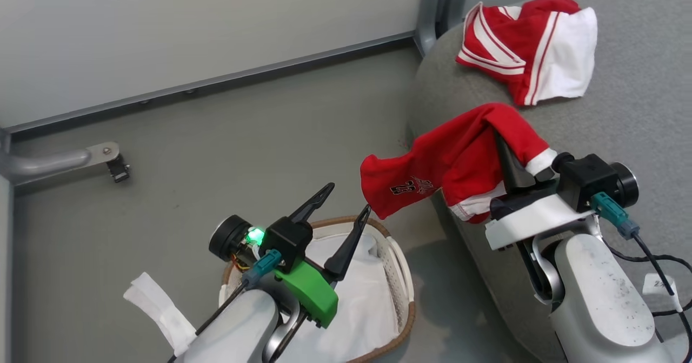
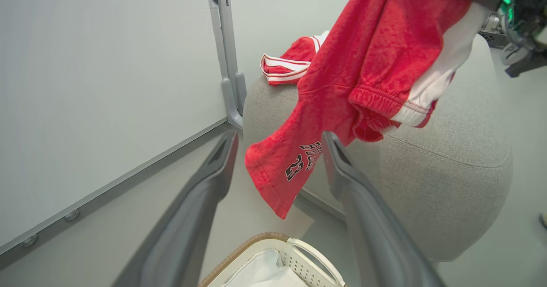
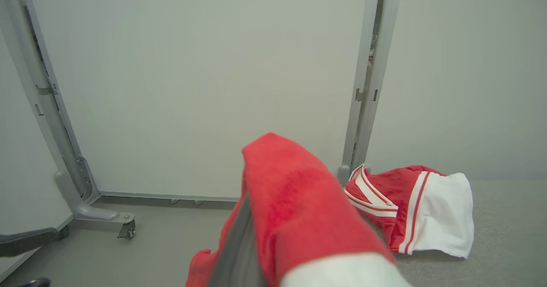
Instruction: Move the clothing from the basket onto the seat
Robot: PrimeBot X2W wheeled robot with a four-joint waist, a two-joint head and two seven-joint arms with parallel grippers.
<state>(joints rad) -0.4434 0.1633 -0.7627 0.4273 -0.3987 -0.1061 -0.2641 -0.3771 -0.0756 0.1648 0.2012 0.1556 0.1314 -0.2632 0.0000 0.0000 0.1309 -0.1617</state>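
A red garment with a white hem (image 1: pixel 459 157) hangs draped over my right gripper (image 1: pixel 505 146), which is shut on it above the seat's left edge. The cloth hides the fingertips. In the right wrist view the same garment (image 3: pixel 290 205) covers the fingers. A red garment with white stripes and a white panel (image 1: pixel 519 44) lies on the grey seat (image 1: pixel 621 125). My left gripper (image 1: pixel 348 198) stands open and empty over the basket (image 1: pixel 403 265). The hanging garment's lower end (image 2: pixel 282 171) dangles just beyond its fingers. A white liner (image 1: pixel 357 298) shows in the basket.
Grey partition panels stand behind, with a wheeled foot (image 1: pixel 116 168) on the floor at the left and a post (image 1: pixel 430 11) by the seat's corner. A white cloth strip (image 1: pixel 157 309) hangs by my left arm. Black cables (image 1: pixel 649 260) trail beside my right arm.
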